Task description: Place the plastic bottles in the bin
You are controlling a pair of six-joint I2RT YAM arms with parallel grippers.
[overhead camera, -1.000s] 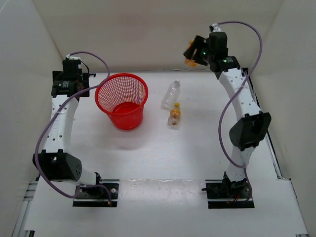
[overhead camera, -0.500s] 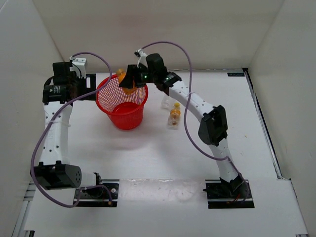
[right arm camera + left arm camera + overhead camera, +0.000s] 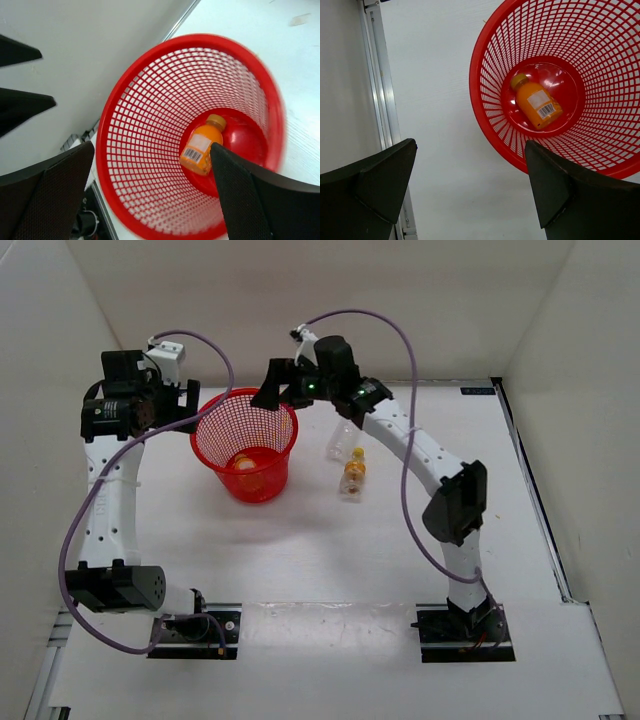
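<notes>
The red mesh bin (image 3: 205, 430) stands at the back left of the table. One orange plastic bottle with a yellow cap (image 3: 243, 464) lies on its floor, also plain in the left wrist view (image 3: 536, 101) and in the right wrist view (image 3: 201, 145). My right gripper (image 3: 272, 390) hangs open and empty above the bin's far rim (image 3: 115, 120). My left gripper (image 3: 188, 405) is open just left of the bin (image 3: 480, 100), holding nothing. A clear bottle (image 3: 340, 438) and a second orange bottle (image 3: 353, 476) lie on the table right of the bin.
White walls close in the table at the back and both sides. A metal rail (image 3: 382, 90) runs along the table's left edge. The right arm (image 3: 420, 450) arches over the two loose bottles, partly covering the clear one.
My right arm swung from the back right to above the bin carrying an orange bottle, then opened. The bottle dropped to the bin's floor. The left gripper shifted slightly nearer the bin.
</notes>
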